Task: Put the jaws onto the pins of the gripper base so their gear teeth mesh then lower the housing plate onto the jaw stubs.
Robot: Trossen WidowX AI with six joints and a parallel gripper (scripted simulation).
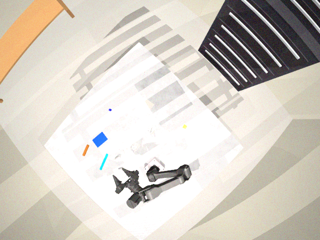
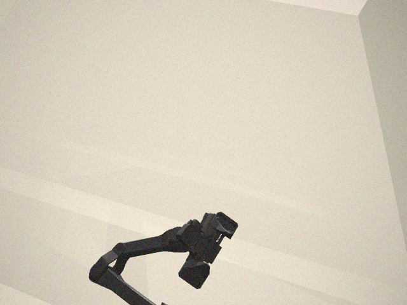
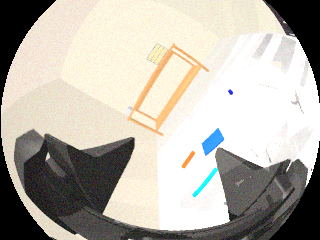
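Note:
A flat blue rectangular piece (image 1: pixel 100 139) (image 3: pixel 213 142) lies on the white table. An orange bar (image 1: pixel 85 150) (image 3: pixel 188 159) and a cyan bar (image 1: pixel 103 161) (image 3: pixel 205 182) lie apart near it. Which of these are the jaws, base or housing plate cannot be told; pins, stubs and teeth are not discernible. My gripper (image 1: pixel 117 172) (image 3: pixel 176 145) is wide open, with nothing between its fingers. It is raised, and in the top view it appears below and to the right of the cyan bar. The exterior view shows the arm against the wall, without the parts.
A small dark blue block (image 1: pixel 110 109) (image 3: pixel 230 92) lies beyond the blue piece. A yellow block (image 1: pixel 184 126) lies to the right. Faint whitish shapes near the table's middle are washed out. An orange wooden bench (image 1: pixel 25 31) (image 3: pixel 177 100) and a dark slatted unit (image 1: pixel 248 51) stand beyond the table.

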